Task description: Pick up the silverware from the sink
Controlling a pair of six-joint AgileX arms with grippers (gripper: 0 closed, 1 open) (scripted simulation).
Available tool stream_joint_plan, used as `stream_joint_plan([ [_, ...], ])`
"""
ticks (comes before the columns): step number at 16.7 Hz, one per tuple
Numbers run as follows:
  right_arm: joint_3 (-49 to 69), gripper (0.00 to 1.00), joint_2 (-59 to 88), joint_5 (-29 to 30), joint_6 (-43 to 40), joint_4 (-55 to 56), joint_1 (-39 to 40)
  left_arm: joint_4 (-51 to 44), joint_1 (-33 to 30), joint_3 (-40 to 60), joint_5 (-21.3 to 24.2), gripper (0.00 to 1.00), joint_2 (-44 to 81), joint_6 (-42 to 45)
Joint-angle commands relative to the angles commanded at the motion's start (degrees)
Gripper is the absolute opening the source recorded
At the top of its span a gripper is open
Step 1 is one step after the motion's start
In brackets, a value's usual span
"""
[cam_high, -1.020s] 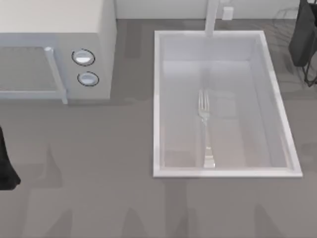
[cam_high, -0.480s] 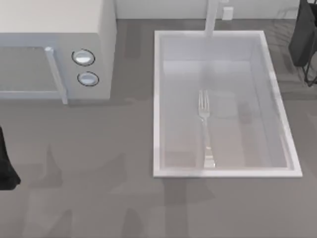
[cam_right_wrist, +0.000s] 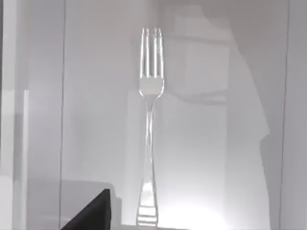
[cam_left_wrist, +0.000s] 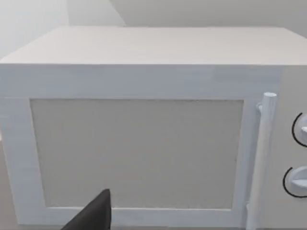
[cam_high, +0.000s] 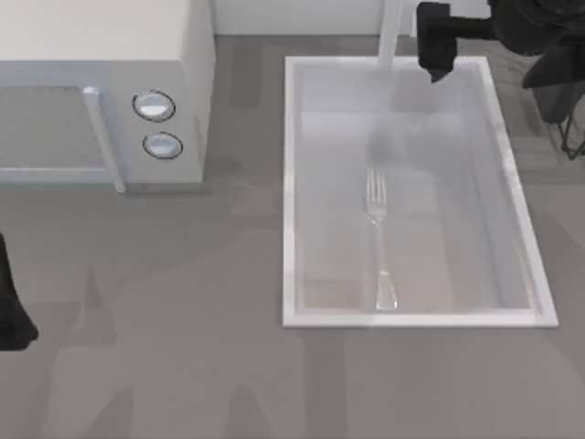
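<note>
Silver and slim, the fork (cam_high: pixel 378 240) lies flat on the floor of the sink (cam_high: pixel 291 183), roughly at the basin's middle, its four tines pointing toward the faucet (cam_high: pixel 391 32) end and its widened handle end near the opposite wall. Nothing touches it. In my right wrist view the fork (cam_right_wrist: pixel 150 129) lies lengthwise along the pale basin floor, tines away from the camera.

My right gripper (cam_high: pixel 434 50) hangs over the far rim of the sink, just beside the faucet, at the top view's upper right, well apart from the fork. I see it as a dark block reaching in from the right edge, and I cannot tell whether its fingers are wide or narrow; a single dark fingertip (cam_right_wrist: pixel 91 213) juts into the corner of my right wrist view.

My left arm (cam_high: pixel 11 302) is parked at the left edge of the table, in front of the white microwave (cam_high: pixel 101 91). My left wrist view faces the microwave's door (cam_left_wrist: pixel 136 153), with its upright handle (cam_left_wrist: pixel 261 158) and two round knobs (cam_left_wrist: pixel 300 129) beside it, and one dark fingertip (cam_left_wrist: pixel 93 215) low in the corner; how that hand stands I cannot tell either
</note>
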Motion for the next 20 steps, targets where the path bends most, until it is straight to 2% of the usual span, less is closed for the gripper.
stream_joint_plan([
  [5, 21.57, 1.00, 23.09, -0.08, 4.60, -12.69, 4.03, 0.00, 0.00, 0.00, 0.00, 1.00, 0.00, 0.00],
  [9, 31.74, 1.00, 33.98, -0.16, 6.88, -18.68, 5.95, 0.00, 0.00, 0.00, 0.00, 1.00, 0.00, 0.00],
  [17, 33.60, 1.00, 36.37, -0.20, 7.32, -19.70, 6.04, 0.00, 0.00, 0.00, 0.00, 1.00, 0.00, 0.00],
  [20, 30.52, 1.00, 37.48, -0.18, 7.34, -15.82, 6.09, 0.00, 0.00, 0.00, 0.00, 1.00, 0.00, 0.00],
])
